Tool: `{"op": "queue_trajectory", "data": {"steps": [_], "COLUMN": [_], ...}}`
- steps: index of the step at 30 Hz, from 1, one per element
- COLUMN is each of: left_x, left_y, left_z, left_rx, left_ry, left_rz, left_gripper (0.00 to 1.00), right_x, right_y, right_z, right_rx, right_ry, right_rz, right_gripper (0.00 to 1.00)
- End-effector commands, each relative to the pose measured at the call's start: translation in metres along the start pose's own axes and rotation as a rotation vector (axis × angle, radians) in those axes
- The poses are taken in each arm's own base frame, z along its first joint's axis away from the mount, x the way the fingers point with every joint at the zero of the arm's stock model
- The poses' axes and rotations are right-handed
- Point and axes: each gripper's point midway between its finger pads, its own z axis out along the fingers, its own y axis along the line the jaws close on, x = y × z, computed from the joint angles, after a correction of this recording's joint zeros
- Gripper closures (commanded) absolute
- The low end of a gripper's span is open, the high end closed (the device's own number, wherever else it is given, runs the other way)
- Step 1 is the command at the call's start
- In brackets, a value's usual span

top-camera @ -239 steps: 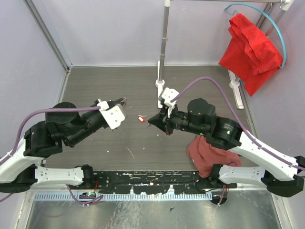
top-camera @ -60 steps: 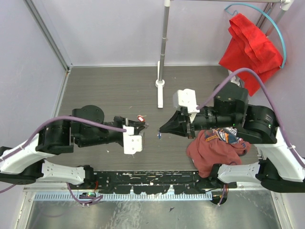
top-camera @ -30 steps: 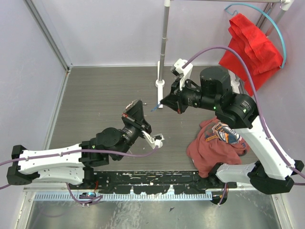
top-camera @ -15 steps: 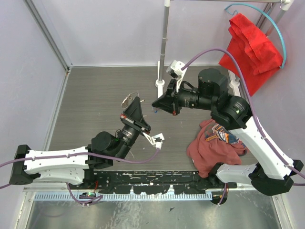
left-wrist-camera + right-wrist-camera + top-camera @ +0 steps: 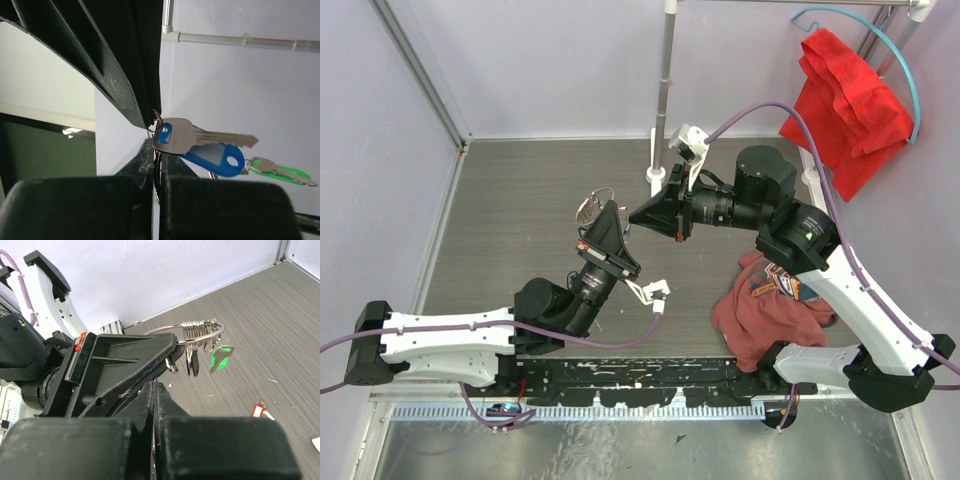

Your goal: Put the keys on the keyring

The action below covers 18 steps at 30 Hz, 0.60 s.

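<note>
The left gripper [image 5: 605,213] pinched the keyring [image 5: 162,329] aloft above the table [image 5: 520,190], threaded keys [image 5: 193,360] hanging clear, presenting its wire to the right gripper [image 5: 634,213], whose fingers were pressed together just beside it, contents indiscernible.

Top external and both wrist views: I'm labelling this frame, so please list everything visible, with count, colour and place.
keyring: one, silver wire, raised, held by the left gripper.
keys: several, silver, one green-tagged, hanging on the keyring.
blue-tagged key: one, silver and blue, at the tip of the right gripper.
red-tagged key: one, lying on the table.
red cloth: one, hanging far right, under a teal hoop.
printed shirt: one, maroon, heaped by the right arm's base.
pole: one, silver, white foot, far middle.
table: one, dark grey woodgrain.
left gripper: black, shut on the keyring.
right gripper: black, shut, apparently on the blue-tagged key.
</note>
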Motion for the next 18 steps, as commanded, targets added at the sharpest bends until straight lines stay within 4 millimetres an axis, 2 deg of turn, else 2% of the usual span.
{"op": "queue_trajectory", "data": {"steps": [1,18], "left_x": [0.0003,-0.0083], "left_y": [0.0124,0.0074], "left_z": [-0.0026,-0.0031], "left_rx": [-0.055,-0.045], "left_ry": [-0.008,-0.030], "left_rz": [-0.030,-0.005], "left_gripper": [1.00,1.00], "right_x": [-0.0324,-0.0371], "right_y": [0.0143,0.0072], "right_z": [-0.0121,-0.0038], "right_rx": [-0.029,-0.002], "right_ry": [-0.118,-0.134], "right_rz": [-0.037,0.037], "right_gripper": [0.99,0.99]}}
